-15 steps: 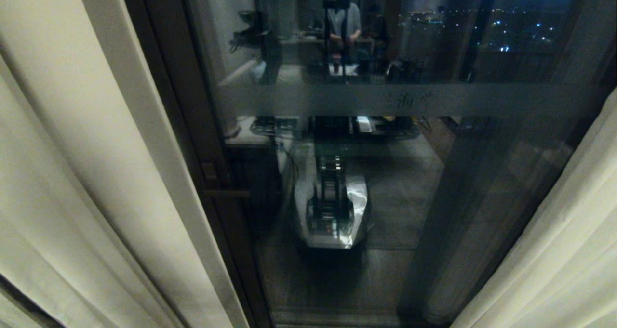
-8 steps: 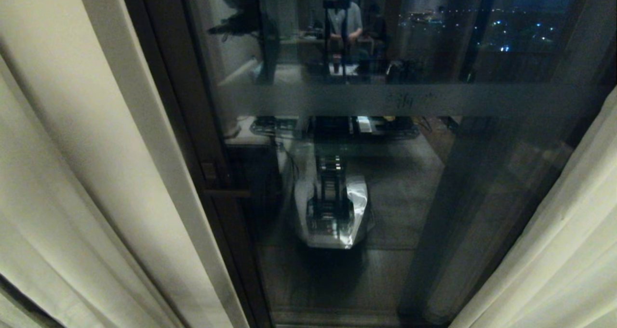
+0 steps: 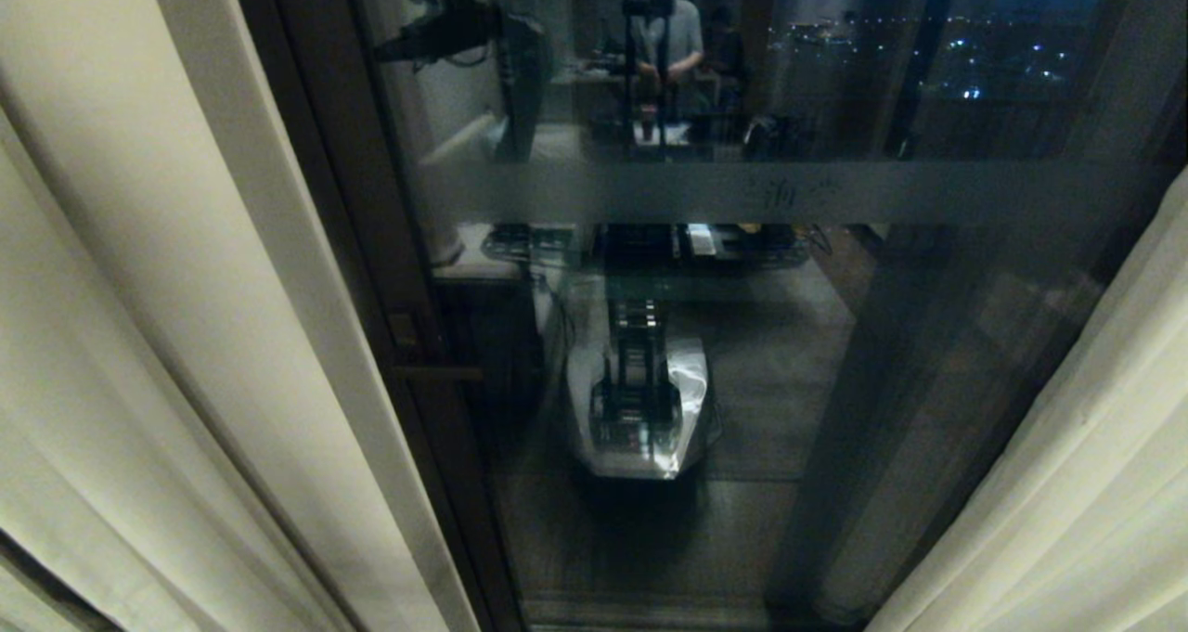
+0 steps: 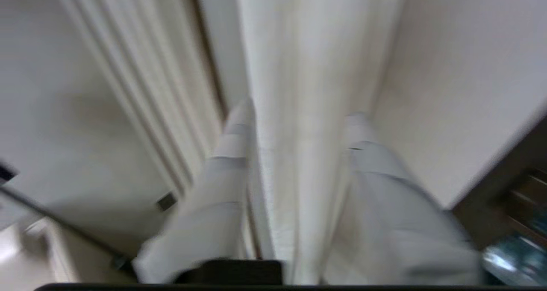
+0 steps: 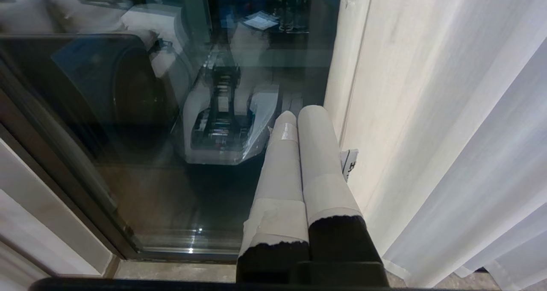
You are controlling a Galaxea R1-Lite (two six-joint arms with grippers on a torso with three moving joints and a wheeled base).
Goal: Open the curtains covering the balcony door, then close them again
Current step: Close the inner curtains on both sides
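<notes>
Stone-coloured floor (image 5: 179,273) at foot of balcony door (image 5: 64,184), dark bottom frame resting on it, right curtain hem (image 5: 427,265) reaching it.

Your left gripper (image 4: 299,124) is at the curtain (image 4: 299,60), fingers (image 4: 228,154) parted with a pleat running between them. Dark door frame (image 4: 504,188) sits off to one side. View's blurred.

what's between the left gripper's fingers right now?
A fold of the left curtain runs between the left gripper's parted fingers, in the left wrist view. The picture is blurred, so I cannot tell whether the fingers touch it.
</notes>
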